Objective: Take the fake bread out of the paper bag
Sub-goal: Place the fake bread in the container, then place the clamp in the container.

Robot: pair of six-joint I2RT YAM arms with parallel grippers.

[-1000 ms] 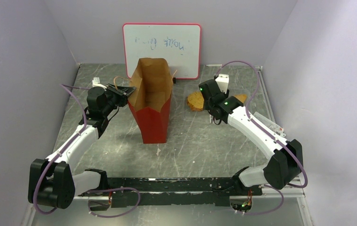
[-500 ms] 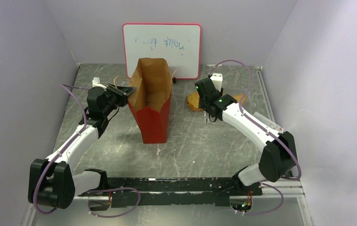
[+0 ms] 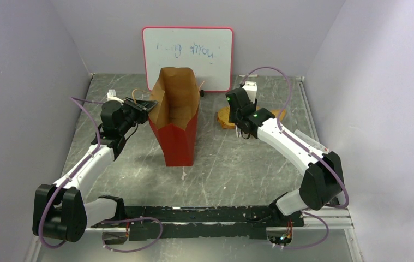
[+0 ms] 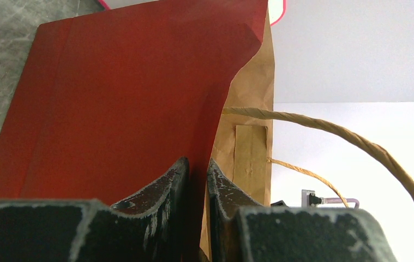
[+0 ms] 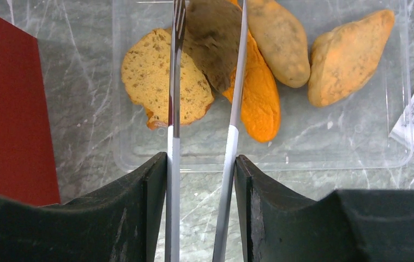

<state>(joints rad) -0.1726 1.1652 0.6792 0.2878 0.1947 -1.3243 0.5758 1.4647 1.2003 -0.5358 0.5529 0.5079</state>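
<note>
My left gripper is closed flat on the upper left wall of the tall red paper carrier bag, one finger on the red outside, the other on the brown kraft inside. The bag stands upright in the middle of the grey marbled table, mouth open upward, in front of a white board with a pink frame. A thin twisted tan loop handle curves off the bag's rim to the right of my fingers. From overhead I cannot tell whether anything lies at the bottom of the bag.

My right gripper is clamped on a pair of thin silver metal tongs, each black finger pressed against the outside of a blade. It hangs to the right of the bag, over a clear shallow plastic tray resting on the table.

The fake bread lies in that tray, outside the bag. The round tan slice with a brown crust is at the left; the long orange loaf is just beside it; the tan roll and the orange roll lie side by side toward the right. A dark brown piece sits between the blades' far ends, overlapping slice and loaf; whether the blades pinch it I cannot tell.
</note>
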